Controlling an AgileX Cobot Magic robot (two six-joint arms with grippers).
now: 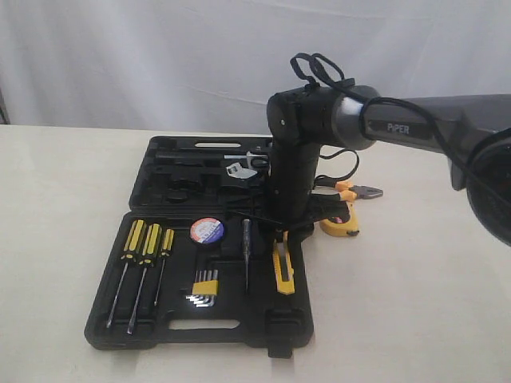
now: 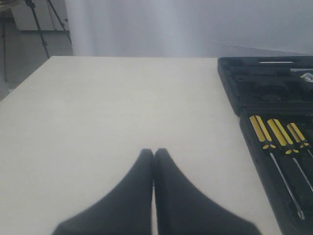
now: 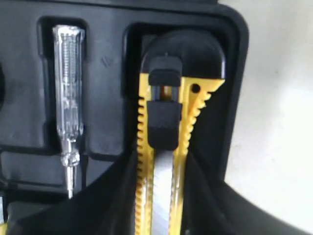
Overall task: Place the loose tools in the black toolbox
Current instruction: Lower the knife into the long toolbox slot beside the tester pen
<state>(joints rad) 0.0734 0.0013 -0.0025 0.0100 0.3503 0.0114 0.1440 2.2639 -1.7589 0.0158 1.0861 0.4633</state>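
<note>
At the right-hand edge of the black toolbox (image 1: 255,321), in the half that holds the screwdrivers (image 1: 148,242), the utility knife (image 3: 164,147) lies in its shaped recess. It has a yellow body with ridged edges, a black slider and a pale strip down the middle. The right jaws are clamped on its two sides. The pliers (image 1: 359,191) and tape measure (image 1: 343,223) lie on the worktop (image 1: 415,303) just beside the case. The left jaws are pressed together.

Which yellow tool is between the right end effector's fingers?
The yellow-and-black utility knife, in the toolbox recess nearest the right edge. The screwdrivers, hex keys and tape measure all lie clear of the right end effector.
</note>
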